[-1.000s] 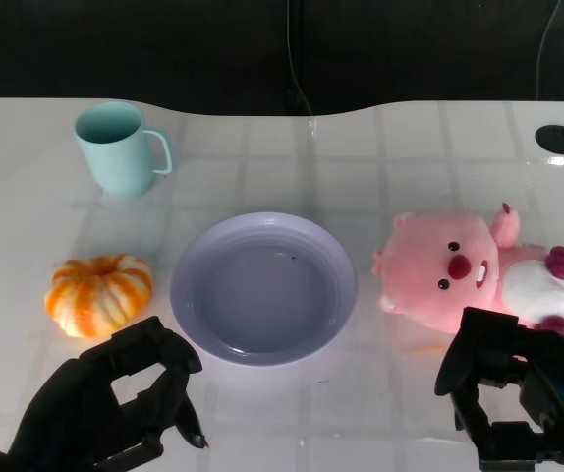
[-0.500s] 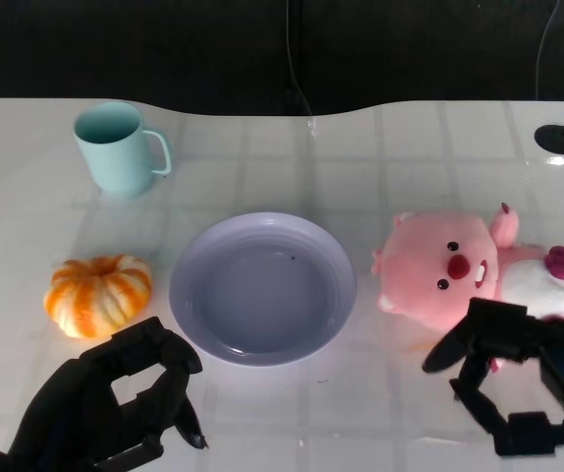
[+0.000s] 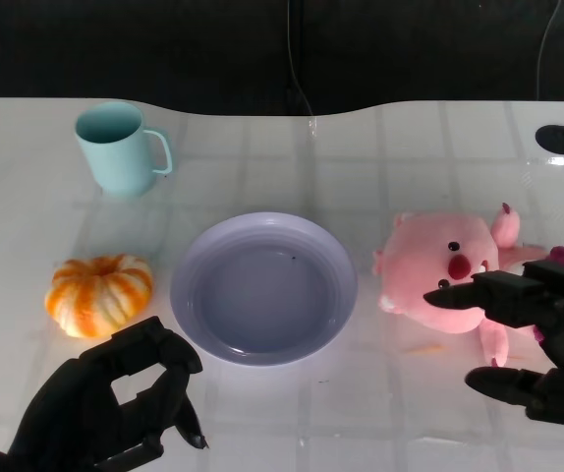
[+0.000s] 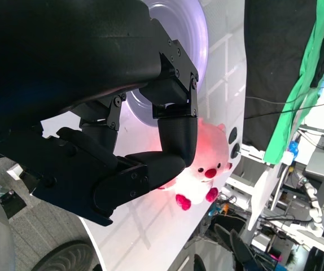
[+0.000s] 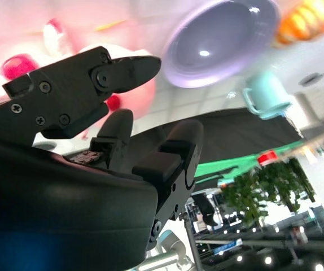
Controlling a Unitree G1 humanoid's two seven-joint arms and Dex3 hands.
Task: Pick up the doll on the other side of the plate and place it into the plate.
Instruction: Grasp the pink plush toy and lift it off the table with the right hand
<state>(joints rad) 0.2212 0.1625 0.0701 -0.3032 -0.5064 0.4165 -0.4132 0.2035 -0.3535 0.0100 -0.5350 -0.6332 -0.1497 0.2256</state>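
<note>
Pink plush doll (image 3: 449, 270) lies right of the purple plate (image 3: 262, 288), long axis across the table. Right hand (image 3: 533, 339) nearest, fingers spread over its body, holding nothing.

No legible text is seen in any view | no label, brand, number or sign can be read on any object on the table.

A: Plate (image 3: 263, 288) sits mid-table (image 3: 380, 157), doll (image 3: 446, 272) lying just right of it, pumpkin (image 3: 98, 293) just left.

B: And the mug (image 3: 118, 147) stands behind the pumpkin, well apart. Right hand (image 3: 537, 339) hangs over the doll's near side; left hand (image 3: 115, 403) sits in front of the pumpkin.
</note>
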